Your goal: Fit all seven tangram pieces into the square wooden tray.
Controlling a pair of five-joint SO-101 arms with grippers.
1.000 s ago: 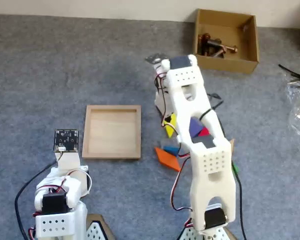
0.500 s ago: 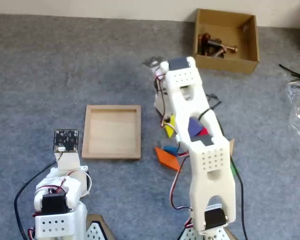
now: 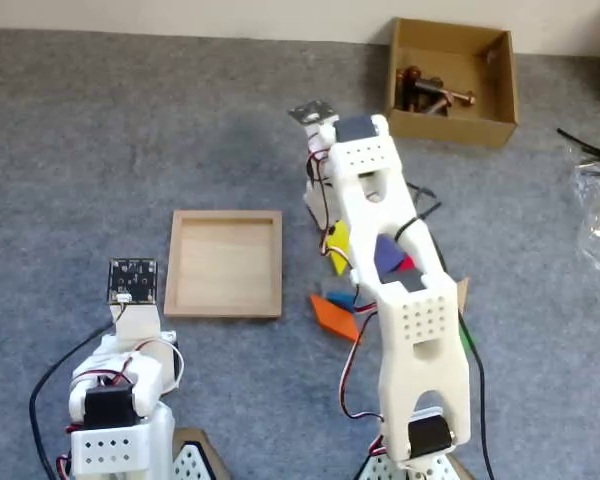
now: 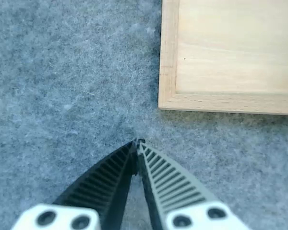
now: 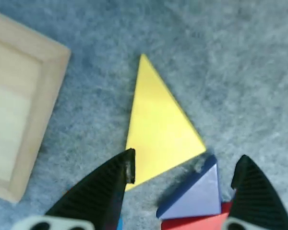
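Yellow triangle (image 5: 158,127): flat on the grey felt, its base end under the fingers and its apex pointing away.
Right gripper (image 5: 185,167): the nearer arm, fingers spread wide above the base.
Wooden tray (image 5: 45,91): empty, near the triangle.
Left gripper (image 4: 137,143): fingers closed on nothing, near the tray corner.
Obstacle: violet triangle (image 5: 197,191) just beside the yellow corner, overlapping a red piece (image 5: 197,223).

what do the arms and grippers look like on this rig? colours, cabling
The left arm and the right arm are white printed shells with grids of small holes and black servos. Thin red and black wires loop along the right arm; a black cable runs beside the left. The left gripper has ribbed fingers, one black, one grey-green; the right gripper has black ones.
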